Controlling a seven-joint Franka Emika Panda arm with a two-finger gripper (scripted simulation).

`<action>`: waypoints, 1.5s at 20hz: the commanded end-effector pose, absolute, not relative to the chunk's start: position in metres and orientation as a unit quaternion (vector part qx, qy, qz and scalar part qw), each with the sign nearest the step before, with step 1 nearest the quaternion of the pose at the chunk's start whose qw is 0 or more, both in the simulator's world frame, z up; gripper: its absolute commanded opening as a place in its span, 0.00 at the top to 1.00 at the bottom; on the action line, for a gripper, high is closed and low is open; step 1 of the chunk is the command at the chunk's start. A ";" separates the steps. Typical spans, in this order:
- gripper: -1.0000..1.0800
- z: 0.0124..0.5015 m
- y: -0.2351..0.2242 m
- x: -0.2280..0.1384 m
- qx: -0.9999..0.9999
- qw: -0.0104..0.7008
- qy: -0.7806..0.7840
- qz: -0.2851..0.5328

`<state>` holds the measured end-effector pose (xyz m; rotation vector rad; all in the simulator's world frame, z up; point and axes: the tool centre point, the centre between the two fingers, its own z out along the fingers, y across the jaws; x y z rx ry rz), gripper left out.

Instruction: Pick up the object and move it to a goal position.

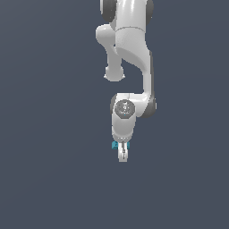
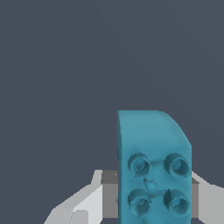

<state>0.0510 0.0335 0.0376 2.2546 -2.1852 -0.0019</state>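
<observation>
Against a plain dark grey-blue backdrop, the white Panda arm (image 1: pixel 129 49) hangs down through the middle of the exterior view, its wrist bending towards the camera. At its lower end sits the gripper (image 1: pixel 123 154), fingers pointing downward. Small teal patches of the object (image 1: pixel 115 144) show just above the fingertips, peeking out on both sides of the hand, mostly hidden by it. Up close in the wrist view, the object (image 2: pixel 151 166) is a teal block with a rounded upper corner and four raised round studs with hollow centres on its near face. Pale grey fingers (image 2: pixel 89 201) flank it on either side, drawn in against its sides, so the gripper (image 2: pixel 151 205) is pinching the object between them
</observation>
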 end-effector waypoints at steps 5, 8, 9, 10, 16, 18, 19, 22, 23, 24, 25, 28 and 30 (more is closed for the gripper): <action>1.00 0.076 0.028 0.069 0.718 0.001 -0.696 0.000; 1.00 0.098 0.025 0.080 0.718 0.001 -0.696 0.001; 1.00 0.106 0.024 0.083 0.718 0.001 -0.696 0.001; 1.00 0.114 0.023 0.087 0.718 0.001 -0.696 0.001; 1.00 0.163 0.017 0.112 0.718 0.001 -0.696 0.001; 1.00 0.177 0.015 0.119 0.718 0.001 -0.696 0.001; 1.00 0.182 0.015 0.122 0.718 0.001 -0.696 0.001; 1.00 0.197 0.013 0.130 0.718 0.001 -0.696 0.000; 1.00 0.201 0.012 0.132 0.718 0.001 -0.696 0.000; 1.00 0.204 0.012 0.134 0.718 0.001 -0.696 0.000; 1.00 0.207 0.012 0.136 0.718 0.001 -0.696 0.000; 1.00 0.215 0.011 0.140 0.718 0.000 -0.696 0.000; 1.00 0.218 0.010 0.142 0.718 0.000 -0.696 0.000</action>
